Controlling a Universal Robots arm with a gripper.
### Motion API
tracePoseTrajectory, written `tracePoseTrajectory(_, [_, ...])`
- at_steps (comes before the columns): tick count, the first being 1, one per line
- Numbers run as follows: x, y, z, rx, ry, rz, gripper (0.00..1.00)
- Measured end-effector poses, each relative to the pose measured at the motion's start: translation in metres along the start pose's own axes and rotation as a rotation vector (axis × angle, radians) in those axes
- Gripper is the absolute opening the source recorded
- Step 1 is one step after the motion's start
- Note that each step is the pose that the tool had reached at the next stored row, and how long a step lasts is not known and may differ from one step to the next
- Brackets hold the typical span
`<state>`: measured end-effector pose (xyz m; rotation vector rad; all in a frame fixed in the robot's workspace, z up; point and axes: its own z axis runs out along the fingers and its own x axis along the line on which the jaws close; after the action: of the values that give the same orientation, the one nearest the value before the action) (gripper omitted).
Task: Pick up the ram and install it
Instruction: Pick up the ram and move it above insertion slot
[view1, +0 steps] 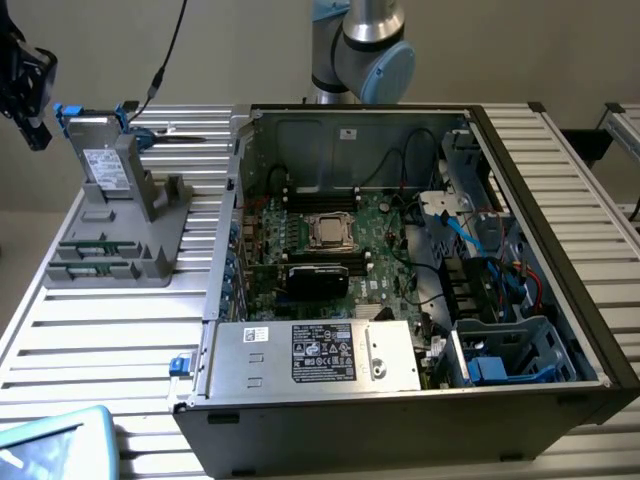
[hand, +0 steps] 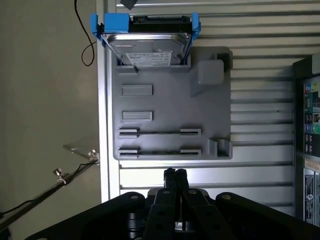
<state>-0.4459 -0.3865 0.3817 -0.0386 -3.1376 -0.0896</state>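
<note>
**Exterior view.** Clock positions are taken in this view from the open computer case, which lies on its side on a slatted table.
- The arm's base stands at twelve o'clock, behind the case.
- The grey fixture rests on the table at nine o'clock, just beside the case wall.
- The ram sits on edge in a slot of that fixture, a green strip. A second green stick lies in the parallel slot just beside it, at its six o'clock.
- A grey drive with blue tabs stands upright at the fixture's twelve o'clock end.
- The gripper hangs at ten o'clock, above the table edge and apart from the drive. Nothing is in its grasp.
- Inside the case, the CPU socket sits mid-board.

**Wrist view.**
- The gripper has its fingers pressed together with nothing between them.
- It hangs over bare table slats just short of the grey fixture.
- The ram and the second green stick show as thin dark lines in their slots. The second stick is the one nearer the fingertips.
- The grey drive stands at the fixture's far end.
</note>
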Motion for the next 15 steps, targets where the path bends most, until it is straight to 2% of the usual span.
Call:
tracePoseTrajectory(8, [0.0012, -0.0001, 0.0004, 0.0003, 0.0040, -0.062, 0.11])
tracePoseTrajectory(15, [0.0019, -0.0001, 0.0010, 0.0005, 0.0094, -0.145, 0.11])
